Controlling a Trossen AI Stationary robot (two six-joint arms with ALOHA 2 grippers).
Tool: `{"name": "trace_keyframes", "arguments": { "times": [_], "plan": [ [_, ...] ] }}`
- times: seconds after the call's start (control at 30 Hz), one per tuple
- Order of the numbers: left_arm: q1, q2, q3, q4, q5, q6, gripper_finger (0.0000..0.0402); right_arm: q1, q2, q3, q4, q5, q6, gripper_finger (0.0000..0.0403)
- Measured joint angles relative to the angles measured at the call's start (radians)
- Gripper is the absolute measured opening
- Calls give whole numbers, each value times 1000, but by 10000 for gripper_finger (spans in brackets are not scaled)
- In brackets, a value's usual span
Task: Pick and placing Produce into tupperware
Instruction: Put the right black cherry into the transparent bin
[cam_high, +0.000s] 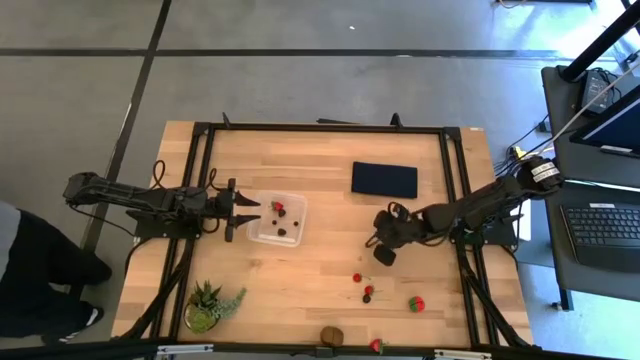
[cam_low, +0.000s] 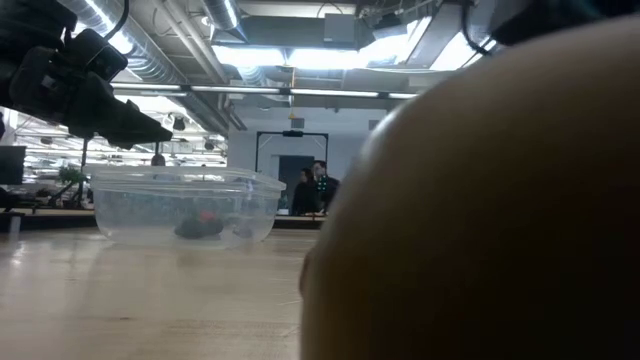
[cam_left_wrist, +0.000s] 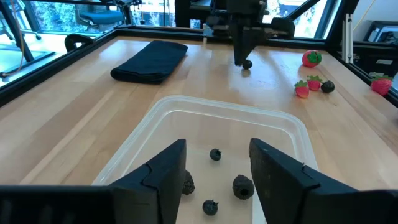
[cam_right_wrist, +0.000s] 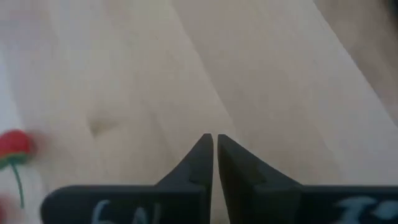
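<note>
The clear tupperware stands left of the table's middle. It holds a strawberry and several dark berries. My left gripper hovers open just above its left rim, pointing across it. My right gripper is shut, tilted down over bare wood right of the middle. A tiny dark berry shows right at its fingertips. Loose produce lies near the front right: three strawberries, a dark berry, a brown kiwi and a strawberry at the near edge. My right gripper has the tiny dark berry right beside its shut fingertips, which point down. The right wrist view shows nothing between the fingers. I cannot tell whether they touch the berry.
A folded dark blue cloth lies at the far right of the middle. A spiky green potted plant stands at the near left. The kiwi fills much of the low view. Bare wood lies between the tupperware and my right gripper.
</note>
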Motion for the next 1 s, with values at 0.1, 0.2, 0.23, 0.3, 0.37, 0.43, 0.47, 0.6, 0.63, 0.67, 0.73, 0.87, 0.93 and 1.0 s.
{"name": "trace_keyframes", "arguments": {
  "times": [0.1,0.2,0.23,0.3,0.37,0.43,0.47,0.6,0.63,0.67,0.73,0.87,0.93,1.0],
  "plan": [
    [0,0,0,0,0,0,170,-21,0,112,-233,-57,54,50],
    [0,0,0,0,0,-1,167,-28,0,206,-379,-76,59,87],
    [0,0,0,0,0,-1,166,-28,0,235,-421,-77,59,100],
    [0,0,0,0,0,-2,163,-28,0,289,-499,-85,67,129],
    [0,0,0,0,0,-2,161,-28,0,330,-567,-88,92,157],
    [0,0,0,-2,0,-2,161,-27,0,354,-616,-91,111,185],
    [0,0,0,-5,0,-2,162,-24,-1,356,-623,-105,111,198],
    [0,0,0,-11,0,-2,167,-4,0,336,-619,-135,101,239],
    [0,0,0,-12,0,-2,168,4,2,326,-618,-135,83,245],
    [0,0,0,-11,0,-2,169,11,3,313,-616,-135,70,250],
    [0,0,0,-11,0,-2,170,26,3,285,-605,-134,21,255],
    [0,0,0,-11,0,-2,168,56,3,231,-540,-134,-73,257],
    [0,0,0,-11,1,-2,165,69,3,214,-486,-132,-119,257],
    [0,0,0,-11,1,-2,163,78,3,202,-432,-130,-185,257]
  ]
}}
